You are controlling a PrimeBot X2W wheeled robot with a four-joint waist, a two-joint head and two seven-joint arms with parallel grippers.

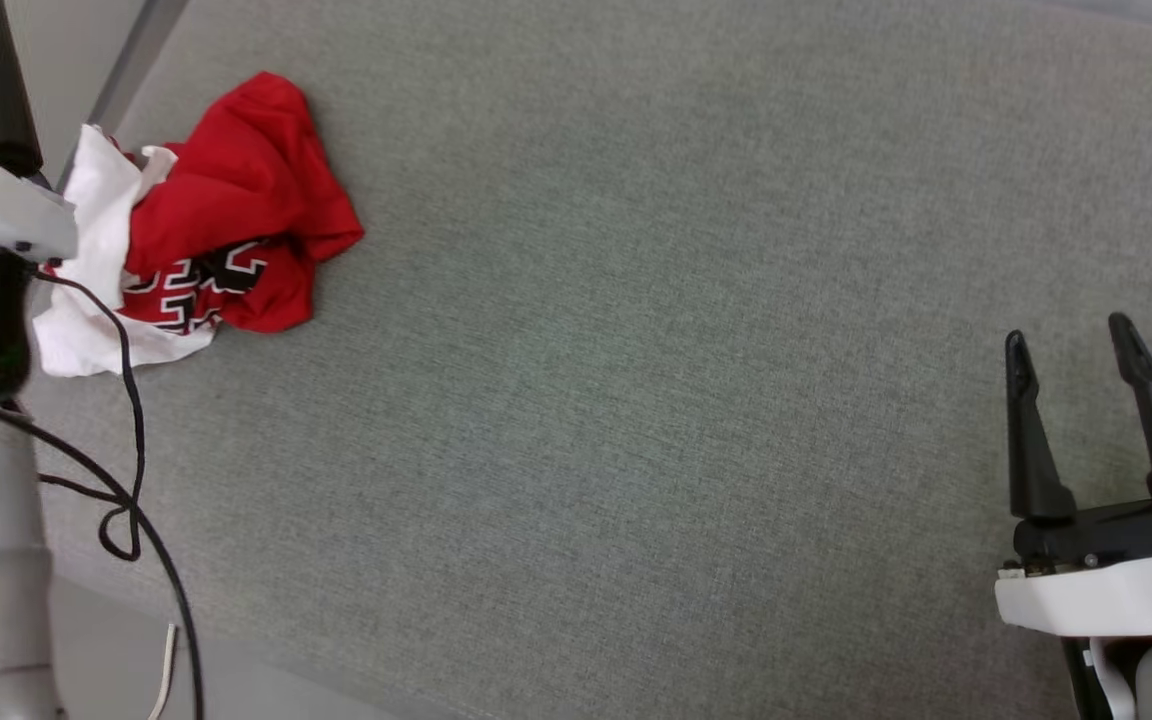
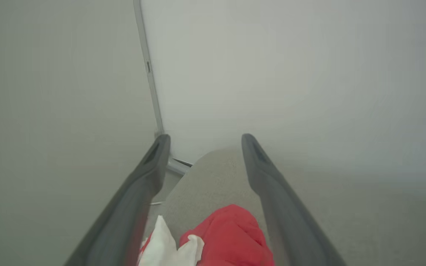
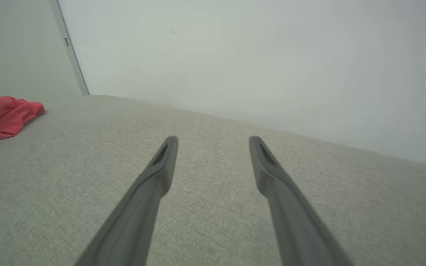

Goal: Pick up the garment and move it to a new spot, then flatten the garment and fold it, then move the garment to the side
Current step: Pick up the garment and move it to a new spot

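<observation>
Jaws, left: the dark fingers of the left gripper (image 2: 202,142) are spread wide, with nothing held between them.
Jaws, right: the right gripper (image 1: 1066,335) is likewise spread wide and empty, over the right side of the grey cloth-covered table (image 1: 636,400).
Garment: the garment (image 1: 226,200) is crumpled in a heap at the table's left edge, close to the far left corner. Red cloth is bunched on top, white cloth is turned out toward the edge, and black, white-outlined lettering is partly shown in the folds.
Left gripper and garment: the heap is seen low between the left fingers in the left wrist view. The fingers appear to be raised above it, though contact cannot be judged in that hazy view.
Right gripper and garment: these are set well apart, with most of the table's width between them.
Cable: a black cable (image 1: 131,420) is looped over the near left edge.
Wall: a pale wall (image 3: 235,55) is seen beyond the far edge.
</observation>
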